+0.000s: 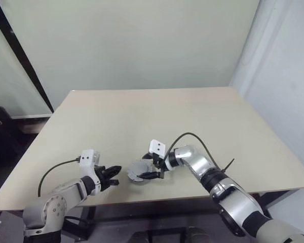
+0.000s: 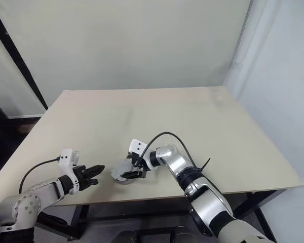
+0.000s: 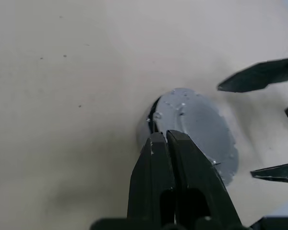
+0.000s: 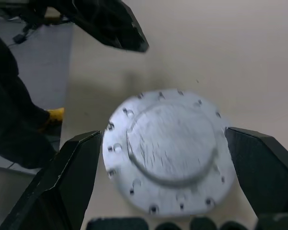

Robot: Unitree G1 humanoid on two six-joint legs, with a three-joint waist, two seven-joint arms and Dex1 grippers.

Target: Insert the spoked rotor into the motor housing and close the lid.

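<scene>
The table (image 1: 202, 126) carries a pale grey lid (image 4: 165, 151) near its front edge, holed face up. The right claw (image 1: 148, 166) stands wide, one finger on each side of the lid, gripping nothing. The left claw (image 1: 114, 176) is closed and empty, just beside the lid.

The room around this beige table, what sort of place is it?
Probably a bare lab or test room: one plain beige table, blank pale walls, and a grey metal disc as the sole workpiece.
</scene>
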